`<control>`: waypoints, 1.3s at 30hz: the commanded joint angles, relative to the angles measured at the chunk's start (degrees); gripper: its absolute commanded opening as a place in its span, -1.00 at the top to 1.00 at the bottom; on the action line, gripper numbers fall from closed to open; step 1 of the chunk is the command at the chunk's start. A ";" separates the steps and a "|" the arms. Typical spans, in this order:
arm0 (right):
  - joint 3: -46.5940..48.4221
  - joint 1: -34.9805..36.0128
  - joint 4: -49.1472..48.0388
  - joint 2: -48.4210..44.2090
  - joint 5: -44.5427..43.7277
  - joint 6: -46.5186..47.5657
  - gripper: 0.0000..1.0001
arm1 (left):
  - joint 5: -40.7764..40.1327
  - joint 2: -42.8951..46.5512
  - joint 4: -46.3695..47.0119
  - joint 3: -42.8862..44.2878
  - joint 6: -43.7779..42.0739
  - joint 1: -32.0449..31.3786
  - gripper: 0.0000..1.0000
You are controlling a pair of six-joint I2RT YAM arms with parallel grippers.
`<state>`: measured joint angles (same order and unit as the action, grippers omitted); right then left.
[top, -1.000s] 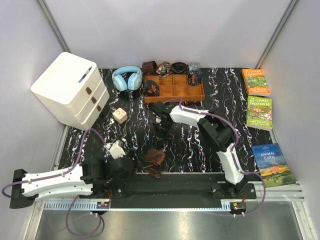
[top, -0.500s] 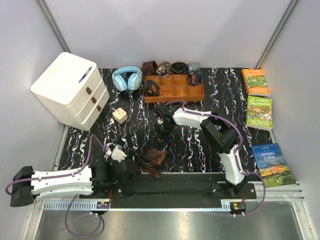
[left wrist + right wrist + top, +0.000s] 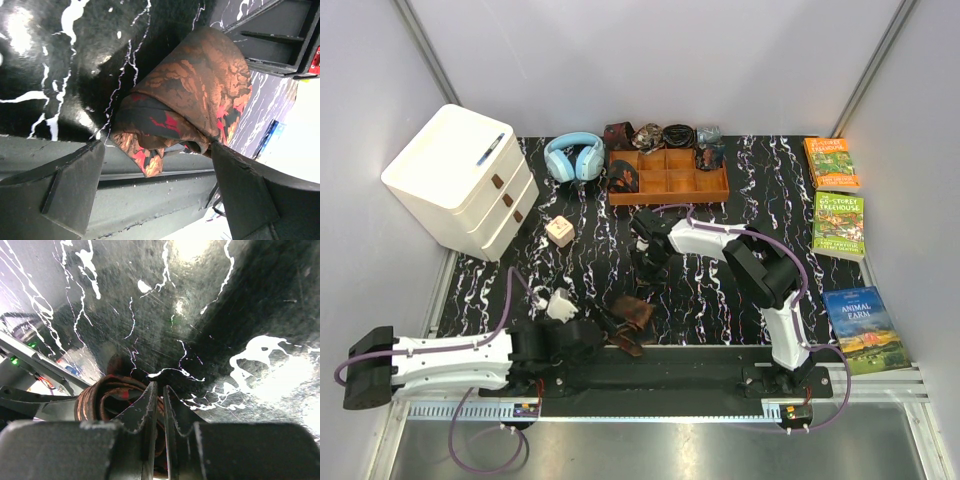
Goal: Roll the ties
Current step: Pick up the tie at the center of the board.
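Looking from above, you see the tie as a small lump at the near edge of the table. Only the left wrist view shows your left gripper spread wide around it. Your right gripper is pressed together, holding nothing.

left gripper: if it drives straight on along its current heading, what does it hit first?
The tie. In the left wrist view it lies bunched dead ahead of the left gripper, between the open fingers, and nothing shows in front of it. It is very close.
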<state>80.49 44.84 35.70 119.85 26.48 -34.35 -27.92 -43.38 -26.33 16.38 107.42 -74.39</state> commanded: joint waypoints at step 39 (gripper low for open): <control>-4.20 0.34 -3.18 -3.31 -0.29 -1.07 0.69 | -1.43 -8.30 -5.58 9.98 -2.30 0.38 -0.95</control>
<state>77.21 44.86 32.42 118.37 27.77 -35.88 -26.89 -50.81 -32.99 23.03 106.32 -74.39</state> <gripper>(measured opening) 0.156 0.973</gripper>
